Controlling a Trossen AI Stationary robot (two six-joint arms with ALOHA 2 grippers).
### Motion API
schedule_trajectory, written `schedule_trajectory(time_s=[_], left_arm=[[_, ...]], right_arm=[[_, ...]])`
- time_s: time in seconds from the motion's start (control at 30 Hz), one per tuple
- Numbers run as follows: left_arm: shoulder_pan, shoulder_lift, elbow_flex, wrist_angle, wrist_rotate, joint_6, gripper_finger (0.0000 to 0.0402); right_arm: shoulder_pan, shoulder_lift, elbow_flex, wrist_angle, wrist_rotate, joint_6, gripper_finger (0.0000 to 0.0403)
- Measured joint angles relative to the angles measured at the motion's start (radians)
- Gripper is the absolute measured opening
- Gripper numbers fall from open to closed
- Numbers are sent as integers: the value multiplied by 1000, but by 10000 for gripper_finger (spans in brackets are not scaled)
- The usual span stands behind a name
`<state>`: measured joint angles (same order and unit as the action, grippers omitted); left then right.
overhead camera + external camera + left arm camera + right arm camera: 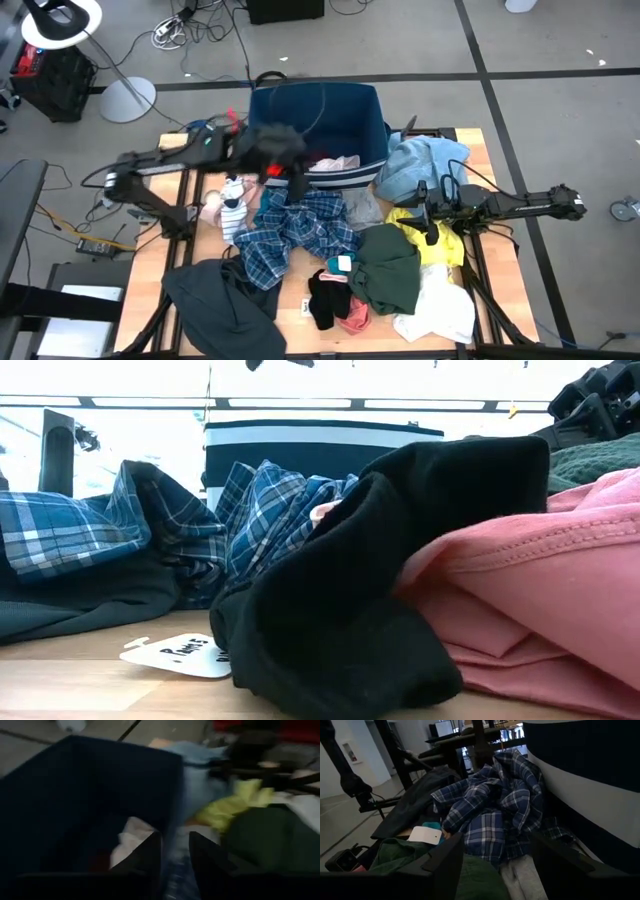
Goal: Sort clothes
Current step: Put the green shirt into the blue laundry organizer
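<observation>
Left claw [296, 178] hangs open over the blue bin [370, 110], nothing in it. Right claw [428, 212] waits open. Next, grab the plaid shirt [300, 228].

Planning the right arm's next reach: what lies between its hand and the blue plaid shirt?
In the right wrist view, a dark green garment and a grey one lie between the right hand and the plaid shirt.

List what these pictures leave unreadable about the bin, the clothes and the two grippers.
- Navy bin: the left arm covers part of its inside in the high view; contents mostly hidden there.
- Left gripper: motion blur in its wrist view; what lies under it is unclear.
- Black garment blocks most of the table in the low view.
- Right gripper: open facing plaid shirt; fingertips cut off.
</observation>
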<state>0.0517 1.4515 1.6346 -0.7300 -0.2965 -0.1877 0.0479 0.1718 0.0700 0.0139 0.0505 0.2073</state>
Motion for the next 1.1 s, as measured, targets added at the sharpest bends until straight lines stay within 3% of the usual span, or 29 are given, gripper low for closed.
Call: schedule_trajectory(time_s=[0.33, 0.5, 0.67, 0.8, 0.9, 1.1], left_arm=[[-311, -262, -385, 225, -164, -110, 106], [-420, -311, -491, 239, -291, -176, 106], [-484, -333, -604, 307, -355, -186, 106], [-482, -349, -739, 406, -326, -170, 106], [-449, -369, -870, 564, -240, -154, 106], [-348, -428, -1109, 873, -91, -125, 106]], right_arm=[[0, 0, 0, 11, 0, 0, 231], [0, 0, 0, 51, 0, 19, 231], [0, 0, 0, 139, 6, 97, 231], [0, 6, 0, 114, 6, 130, 231], [7, 40, 37, 50, 7, 155, 230], [11, 209, 264, -232, 7, 183, 229]])
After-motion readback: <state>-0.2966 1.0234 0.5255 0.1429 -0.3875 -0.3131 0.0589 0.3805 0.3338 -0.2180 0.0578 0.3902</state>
